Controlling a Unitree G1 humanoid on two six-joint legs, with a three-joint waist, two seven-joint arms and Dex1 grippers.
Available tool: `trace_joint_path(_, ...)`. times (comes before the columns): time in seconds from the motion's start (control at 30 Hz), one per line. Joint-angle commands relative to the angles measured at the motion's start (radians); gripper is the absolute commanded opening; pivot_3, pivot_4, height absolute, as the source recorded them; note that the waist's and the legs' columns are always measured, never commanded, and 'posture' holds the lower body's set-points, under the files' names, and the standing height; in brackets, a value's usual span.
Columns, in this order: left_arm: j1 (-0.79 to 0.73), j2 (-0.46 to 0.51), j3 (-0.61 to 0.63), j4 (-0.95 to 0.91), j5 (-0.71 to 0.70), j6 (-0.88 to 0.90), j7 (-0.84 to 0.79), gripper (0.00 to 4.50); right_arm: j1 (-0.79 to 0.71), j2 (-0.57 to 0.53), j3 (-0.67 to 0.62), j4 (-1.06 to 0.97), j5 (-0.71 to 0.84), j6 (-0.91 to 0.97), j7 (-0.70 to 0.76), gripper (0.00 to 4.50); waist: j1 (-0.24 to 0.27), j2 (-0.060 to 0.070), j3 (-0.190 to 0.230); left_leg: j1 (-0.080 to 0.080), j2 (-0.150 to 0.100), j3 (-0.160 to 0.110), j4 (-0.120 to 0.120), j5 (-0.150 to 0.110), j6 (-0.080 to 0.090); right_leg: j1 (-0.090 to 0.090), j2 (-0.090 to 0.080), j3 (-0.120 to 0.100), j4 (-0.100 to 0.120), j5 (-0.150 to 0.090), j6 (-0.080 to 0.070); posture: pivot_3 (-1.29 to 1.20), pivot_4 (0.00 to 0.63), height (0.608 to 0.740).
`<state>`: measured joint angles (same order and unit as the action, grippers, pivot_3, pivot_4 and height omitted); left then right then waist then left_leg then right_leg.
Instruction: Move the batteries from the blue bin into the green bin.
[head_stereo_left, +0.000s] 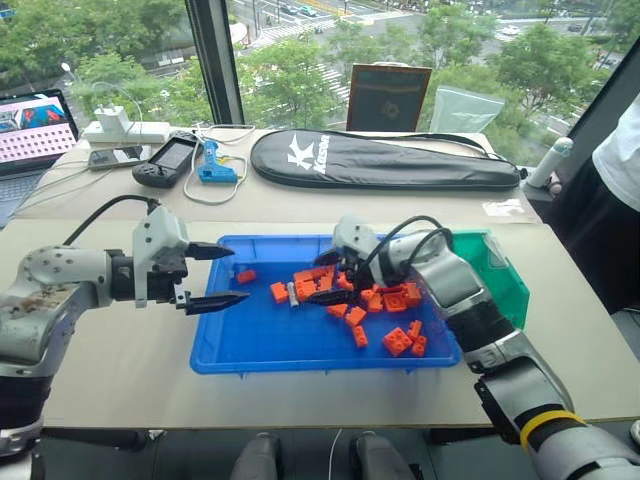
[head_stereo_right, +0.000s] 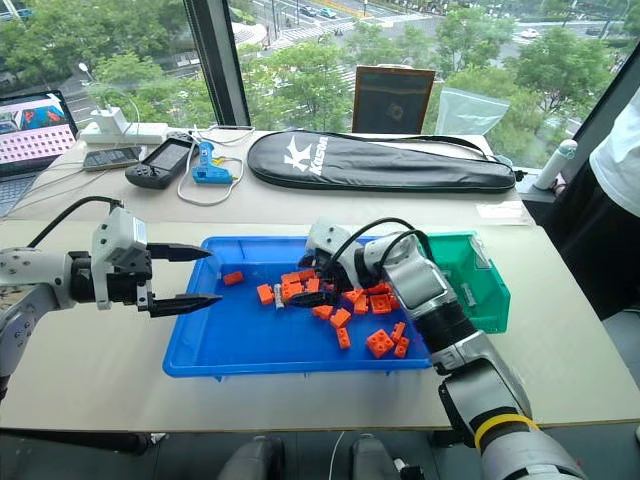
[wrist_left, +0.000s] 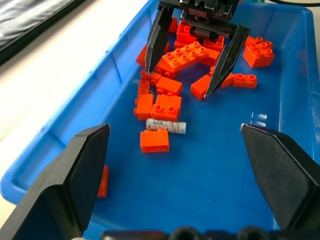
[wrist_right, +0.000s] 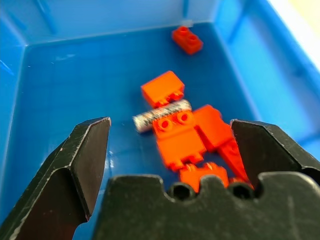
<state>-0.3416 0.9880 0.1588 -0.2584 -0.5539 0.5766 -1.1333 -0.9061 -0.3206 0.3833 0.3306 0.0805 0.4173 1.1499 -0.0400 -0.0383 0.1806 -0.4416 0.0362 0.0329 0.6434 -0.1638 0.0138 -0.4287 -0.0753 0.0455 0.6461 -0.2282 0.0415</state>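
Head views: right gripper (head_stereo_left: 328, 277) is low inside the blue bin (head_stereo_left: 250, 350) over the orange bricks (head_stereo_left: 385, 300), fingers spread wide, nothing held, probably lined up to take the one battery (head_stereo_left: 291, 295) lying at the pile's left edge; left gripper (head_stereo_left: 215, 275) hovers at the bin's left rim, fingers wide and empty, likely just parked clear of the work. The green bin (head_stereo_left: 500, 270) sits touching the blue bin's right end on the desk (head_stereo_left: 120, 370); a battery can be seen inside. Left wrist view: battery (wrist_left: 166, 126) lies flat on the bin floor between two bricks, long axis crosswise to both grippers' fingers, one end towards the bin's near rim and the other towards its far one. Right wrist view: battery (wrist_right: 162, 115) is ahead of the open fingers, long axis across the gap, lying against bricks, so a clean pinch may drag bricks along.
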Motion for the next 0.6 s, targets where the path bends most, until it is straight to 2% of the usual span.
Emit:
trace_joint_path(0.03,0.006,0.013,0.05,-0.048,-0.022,0.009,0.017,4.5,-0.075,0.04,0.014,0.095,-0.026,-0.104,0.015,4.47,-0.002,0.0,0.0,0.0,0.0,0.0,0.0,0.0,0.0,0.0,0.0,0.0,0.0,0.0,0.0,0.0,0.15,0.733)
trace_joint_path(0.27,0.032,0.002,0.085,-0.083,-0.041,0.04,0.047,4.5,-0.178,0.13,0.044,0.379,-0.088,-0.253,0.054,4.47,-0.004,0.0,0.0,0.0,0.0,-0.001,0.0,0.0,0.0,0.0,0.0,-0.001,0.0,0.0,0.0,0.0,0.15,0.733)
trace_joint_path(0.6,0.055,0.009,0.097,-0.1,-0.046,0.042,0.07,4.5,-0.256,0.22,0.094,0.646,-0.219,-0.4,0.039,4.47,-0.006,0.0,0.0,0.0,0.001,-0.001,0.0,0.0,0.0,0.0,0.001,-0.001,0.001,0.0,0.0,0.0,0.15,0.733)
